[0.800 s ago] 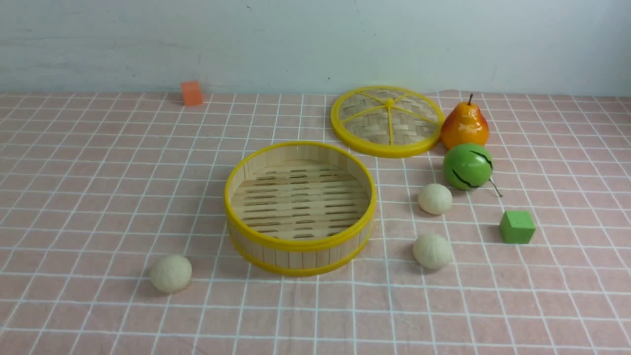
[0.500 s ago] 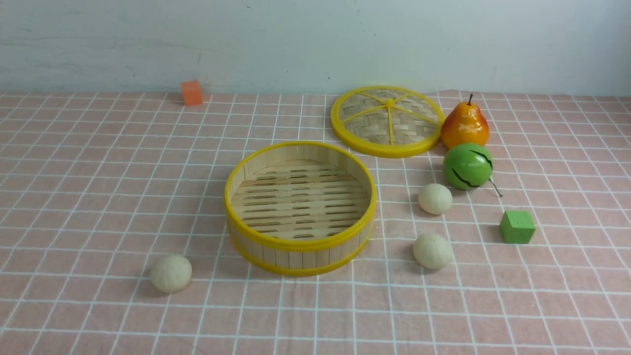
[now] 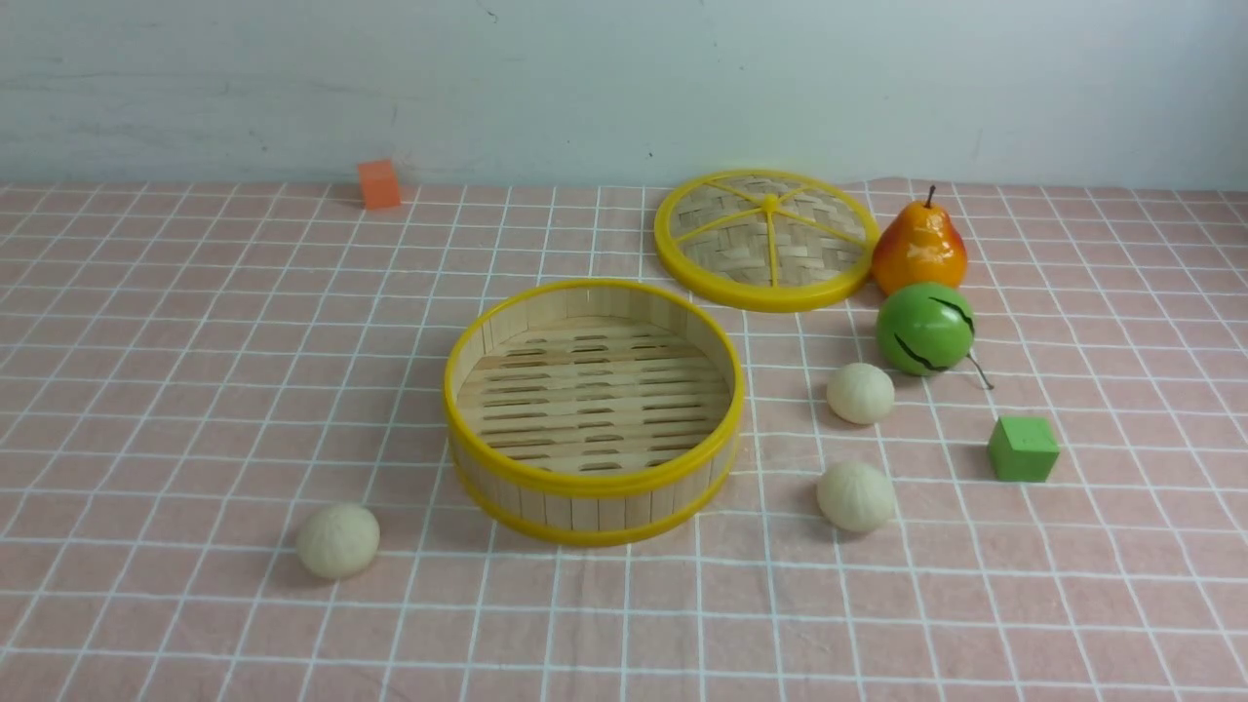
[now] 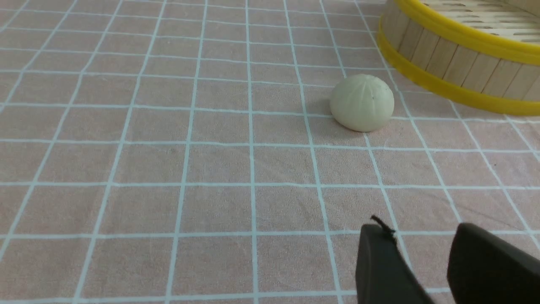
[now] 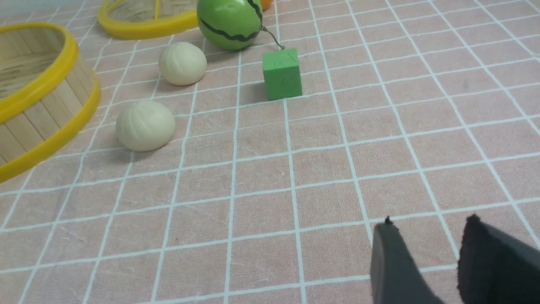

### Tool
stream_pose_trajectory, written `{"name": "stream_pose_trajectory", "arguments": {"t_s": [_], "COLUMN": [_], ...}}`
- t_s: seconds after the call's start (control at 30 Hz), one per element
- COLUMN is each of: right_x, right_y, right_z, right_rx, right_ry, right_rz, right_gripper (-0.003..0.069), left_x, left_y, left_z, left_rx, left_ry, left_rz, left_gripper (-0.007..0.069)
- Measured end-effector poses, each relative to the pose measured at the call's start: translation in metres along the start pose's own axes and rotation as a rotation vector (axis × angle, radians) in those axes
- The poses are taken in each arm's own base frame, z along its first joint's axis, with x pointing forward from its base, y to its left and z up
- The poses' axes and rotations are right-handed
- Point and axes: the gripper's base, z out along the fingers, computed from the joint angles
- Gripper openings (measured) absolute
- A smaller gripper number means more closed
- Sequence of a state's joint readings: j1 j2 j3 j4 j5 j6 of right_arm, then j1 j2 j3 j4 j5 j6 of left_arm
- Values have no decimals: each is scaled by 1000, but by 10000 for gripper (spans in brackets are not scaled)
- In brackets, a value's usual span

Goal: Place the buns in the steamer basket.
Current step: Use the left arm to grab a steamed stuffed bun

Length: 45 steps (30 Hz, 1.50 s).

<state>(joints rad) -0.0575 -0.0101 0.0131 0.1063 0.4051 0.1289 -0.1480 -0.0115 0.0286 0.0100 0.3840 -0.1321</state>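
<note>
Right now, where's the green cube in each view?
Front: green cube sits right of the steamer basket, nearer the camera than the green striped ball.
Left wrist: not in it.
Right wrist: green cube right by the green striped ball's stem tip.
Shared landmark: the steamer basket shows in all three.

L claw (image 4: 422, 231), R claw (image 5: 430, 223) tips only, steamer basket (image 4: 455, 63) cut by frame edge, pear (image 5: 266, 3) nearly all cropped

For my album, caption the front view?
Three cream-white round buns lie beside an empty yellow-rimmed bamboo steamer basket on pink checked cloth.
</note>
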Motion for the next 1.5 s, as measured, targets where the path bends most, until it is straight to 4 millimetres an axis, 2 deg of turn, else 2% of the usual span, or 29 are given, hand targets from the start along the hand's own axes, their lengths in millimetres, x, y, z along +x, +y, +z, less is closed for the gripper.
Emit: {"name": "stream_pose_trajectory", "arguments": {"t_s": [0.53, 0.67, 0.93, 1.03, 1.07, 1.1, 1.17, 1.23, 1.27, 1.3, 1.33, 1.37, 1.43, 1.5], "right_x": [-2, -7, -37, -44, -49, -51, -58, -63, -73, -77, -91, -101, -117, -136], "right_y": [0, 1, 5, 6, 6, 6, 6, 6, 8, 9, 12, 14, 19, 24], "right_z": [0, 1, -8, -12, -15, -16, -18, -19, -17, -18, -17, -13, -9, 8], "right_rx": [-4, -13, -46, -69, -96, -103, -137, -141, -133, -134, -124, -113, -100, -73], "right_ry": [-31, -111, -455, -542, -605, -621, -689, -703, -692, -696, -685, -663, -634, -514], "right_rz": [0, 0, -56, -15, 57, 74, 188, 213, 214, 213, 192, 171, 138, 97], "right_gripper": [239, 239, 239, 239, 239, 239, 224, 200, 141, 134, 60, 13, -13, -14], "left_x": [-6, -15, -40, -46, -51, -51, -56, -63, -82, -85, -108, -126, -147, -165], "left_y": [-2, -4, -5, -4, -4, -4, -2, -2, -5, -6, -10, -13, -17, -19], "left_z": [0, -1, -10, -13, -16, -16, -20, -22, -29, -28, -31, -33, -27, -7], "left_rx": [17, 46, 78, 90, 113, 116, 152, 166, 176, 173, 165, 159, 136, 99], "left_ry": [-65, -163, -458, -529, -587, -593, -655, -667, -661, -650, -614, -589, -538, -453], "left_rz": [-24, -77, -109, -145, -229, -242, -371, -418, -429, -425, -397, -366, -308, -237], "left_gripper": [237, 237, 237, 237, 236, 234, 211, 177, 111, 101, 29, -12, -14, -14]}}
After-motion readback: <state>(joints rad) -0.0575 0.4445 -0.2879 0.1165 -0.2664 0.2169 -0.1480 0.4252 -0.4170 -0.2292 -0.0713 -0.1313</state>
